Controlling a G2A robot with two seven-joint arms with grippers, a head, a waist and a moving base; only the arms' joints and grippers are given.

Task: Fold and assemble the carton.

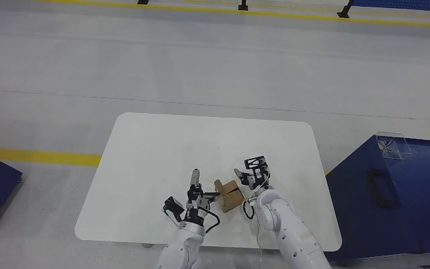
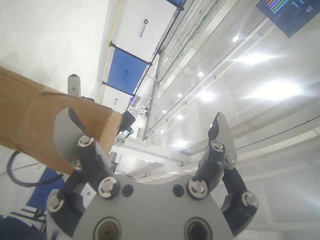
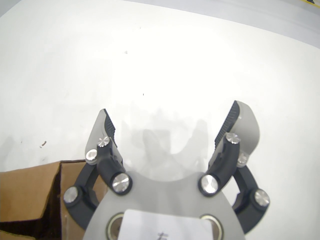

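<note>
Table bears carton between left gripper, right gripper.

Open bench fills the frame's centre; at lower middle, the brown carton blocks the gap between left pincer and right pincer.

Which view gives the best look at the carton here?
The top view: the carton shows nearly whole, standing on the table. The left wrist view catches one closed brown side close up. The right wrist view catches an open corner at the picture's edge.
</note>
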